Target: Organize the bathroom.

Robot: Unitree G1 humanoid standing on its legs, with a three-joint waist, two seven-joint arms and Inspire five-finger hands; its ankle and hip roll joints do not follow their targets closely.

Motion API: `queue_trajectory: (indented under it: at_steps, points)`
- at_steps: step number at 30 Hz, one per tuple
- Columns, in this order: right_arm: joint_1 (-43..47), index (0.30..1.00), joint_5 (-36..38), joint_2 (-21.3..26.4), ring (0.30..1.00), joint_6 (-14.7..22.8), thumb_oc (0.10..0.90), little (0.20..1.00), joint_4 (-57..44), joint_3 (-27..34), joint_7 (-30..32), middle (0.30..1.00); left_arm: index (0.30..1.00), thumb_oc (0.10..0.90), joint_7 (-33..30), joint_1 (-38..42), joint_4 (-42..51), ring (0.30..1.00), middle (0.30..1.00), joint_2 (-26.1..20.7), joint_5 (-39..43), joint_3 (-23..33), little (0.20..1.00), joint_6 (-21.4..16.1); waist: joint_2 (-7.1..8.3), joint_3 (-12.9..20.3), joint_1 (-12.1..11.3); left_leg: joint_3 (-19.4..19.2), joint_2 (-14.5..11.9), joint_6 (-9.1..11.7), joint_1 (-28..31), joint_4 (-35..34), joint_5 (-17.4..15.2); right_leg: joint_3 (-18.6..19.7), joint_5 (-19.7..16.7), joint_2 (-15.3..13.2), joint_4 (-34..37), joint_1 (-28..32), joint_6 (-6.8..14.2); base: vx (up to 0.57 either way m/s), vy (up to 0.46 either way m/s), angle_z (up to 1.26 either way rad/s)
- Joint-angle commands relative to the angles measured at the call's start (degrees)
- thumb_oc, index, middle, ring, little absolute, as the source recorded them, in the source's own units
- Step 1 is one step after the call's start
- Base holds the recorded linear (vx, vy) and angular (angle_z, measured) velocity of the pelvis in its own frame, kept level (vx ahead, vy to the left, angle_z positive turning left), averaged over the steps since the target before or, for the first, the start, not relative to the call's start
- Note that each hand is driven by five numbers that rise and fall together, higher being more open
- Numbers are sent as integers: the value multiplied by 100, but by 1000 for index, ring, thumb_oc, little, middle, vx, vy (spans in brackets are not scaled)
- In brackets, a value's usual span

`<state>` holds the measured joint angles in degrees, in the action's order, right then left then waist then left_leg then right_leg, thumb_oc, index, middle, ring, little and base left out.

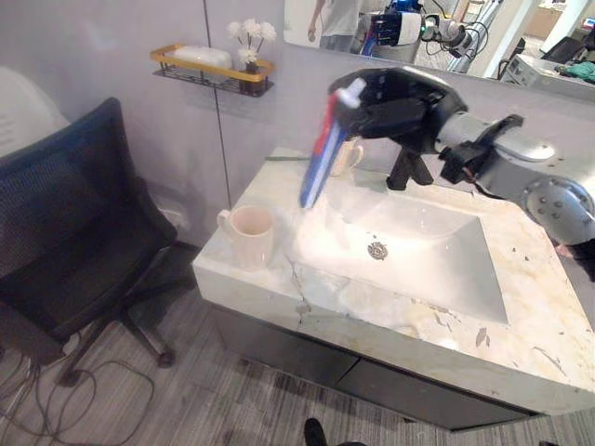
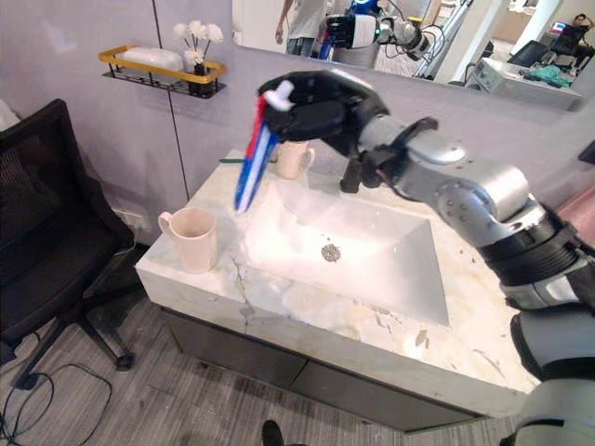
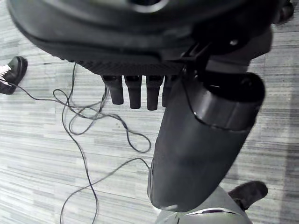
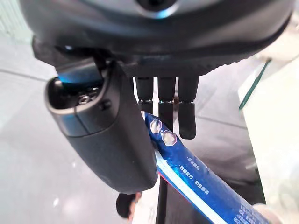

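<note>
My right hand (image 1: pixel 395 107) is shut on a blue, red and white toothpaste tube (image 1: pixel 321 153), pinched between thumb and fingers near its white cap end. The tube hangs tilted in the air over the left side of the white sink basin (image 1: pixel 437 269); up close it is the tube (image 4: pixel 196 182) past the thumb. A cream mug (image 1: pixel 249 234) stands on the marble counter's (image 1: pixel 521 325) front left corner, below and left of the tube. A second cream mug (image 2: pixel 293 160) stands at the back beside the black faucet (image 1: pixel 406 169). My left hand (image 3: pixel 140 37) hangs over the floor, fingers relaxed, holding nothing.
A yellow-rimmed wall shelf (image 1: pixel 212 70) with a white item and white flowers hangs left of the mirror. A black office chair (image 1: pixel 74 232) stands left of the counter. A thin green stick (image 2: pixel 232 160) lies at the counter's back left. A person is reflected in the mirror.
</note>
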<state>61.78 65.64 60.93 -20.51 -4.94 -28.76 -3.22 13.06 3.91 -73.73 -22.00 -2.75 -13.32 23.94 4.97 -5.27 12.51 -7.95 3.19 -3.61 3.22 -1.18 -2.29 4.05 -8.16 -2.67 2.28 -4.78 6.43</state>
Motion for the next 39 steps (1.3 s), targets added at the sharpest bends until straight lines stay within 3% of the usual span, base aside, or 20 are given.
queue_trajectory:
  at_steps: [1, 5, 6, 8, 9, 11, 14, 15, 19, 22, 31, 39]
  points:
    - [1156, 300, -189, -137, 300, 862, 400, 300, 404, 704, 373, 300, 900, 800, -46, -327, -357, 900, 900, -370, -434, -118, 900, 204, -14, 446, -218, -205, -191, 113, -351, 945, -649, -196, 679, -328, -919, -220, 542, 45, -140, 14]
    - [1091, 300, -335, -174, 300, 690, 400, 300, 202, 856, 601, 300, 900, 800, -86, -379, -338, 900, 900, -385, -651, -130, 900, 158, 25, 479, -217, -333, -355, 210, -433, 1061, -601, -382, 843, -357, -954, -73, 501, 34, -118, 23]
    - [1081, 300, -416, -146, 300, 605, 400, 300, 183, 938, 717, 300, 900, 800, -19, -370, -300, 900, 900, -404, -794, -107, 900, 93, 47, 514, -141, -568, -482, 241, -425, 1149, -640, -491, 929, -365, -963, -49, 469, 56, 5, 59]
    - [1183, 300, -610, -59, 300, 273, 400, 300, 136, 1020, 1061, 300, 900, 800, 141, -304, -244, 900, 900, -366, -1284, -203, 900, -44, 68, 552, 16, -892, -993, 504, -568, 1644, -653, -719, 1062, -444, -1110, -44, 389, 19, 3, 85]
    - [1154, 300, -819, -18, 300, 40, 400, 300, 72, 1182, 1121, 300, 900, 800, 278, -241, -148, 900, 900, -355, -1426, -281, 900, -87, 120, 560, 85, -748, -1243, 651, -900, 2149, -546, -782, 901, -458, -995, -45, 300, -61, 20, 116]
    - [1011, 300, -1193, -2, 300, 105, 400, 300, 166, 1368, 856, 300, 900, 800, 407, -86, -54, 900, 900, -235, -1292, -432, 900, 59, 144, 596, 83, -403, -1174, 608, -885, 2024, -658, -732, 763, -549, -822, -26, 388, -49, 135, 134]
    - [912, 300, -1329, 89, 300, 577, 400, 300, 458, 1417, 606, 300, 900, 800, 362, 31, 19, 900, 900, -139, -1150, -576, 900, 343, 32, 655, 221, -724, -1153, 588, -599, 1268, -407, -675, 574, -672, -612, -100, 551, -39, 211, 61]
    - [887, 300, -1232, 174, 300, 898, 400, 300, 711, 1432, 388, 300, 900, 800, 333, 59, -38, 900, 900, -95, -1021, -600, 900, 468, -39, 638, 316, -758, -1051, 553, -412, 886, -343, -563, 469, -730, -541, -184, 654, -28, 187, 24]
    - [849, 300, -1078, 259, 300, 1359, 400, 300, 920, 1521, 167, 300, 900, 800, 136, -39, -165, 900, 900, -176, -723, -541, 900, 786, -104, 593, 338, -884, -997, 536, -371, 667, -301, -541, 508, -753, -613, -377, 738, -75, 141, 2]
    - [1066, 300, -920, 308, 300, 1281, 400, 300, 855, 1413, 295, 300, 900, 800, 60, -229, -266, 900, 900, -206, -719, -428, 900, 817, -112, 593, 326, -970, -942, 497, -357, 657, -364, -508, 625, -680, -690, -423, 706, -27, 58, -36]
    - [1282, 300, -414, 517, 300, 1132, 400, 300, 625, 1363, 379, 300, 900, 800, -72, -627, -347, 900, 900, -96, -831, -55, 900, 415, -148, 797, 269, -1084, -950, 473, -331, 763, -495, -587, 759, -657, -624, -324, 653, 49, -1, -14]
    - [853, 300, -245, 310, 300, 1039, 400, 300, 354, 1677, 274, 300, 900, 800, -101, -604, -360, 900, 900, -61, -839, -73, 900, 404, -168, 801, 297, -1061, -930, 446, -357, 899, -572, -536, 770, -694, -674, -332, 663, 18, 10, -2]
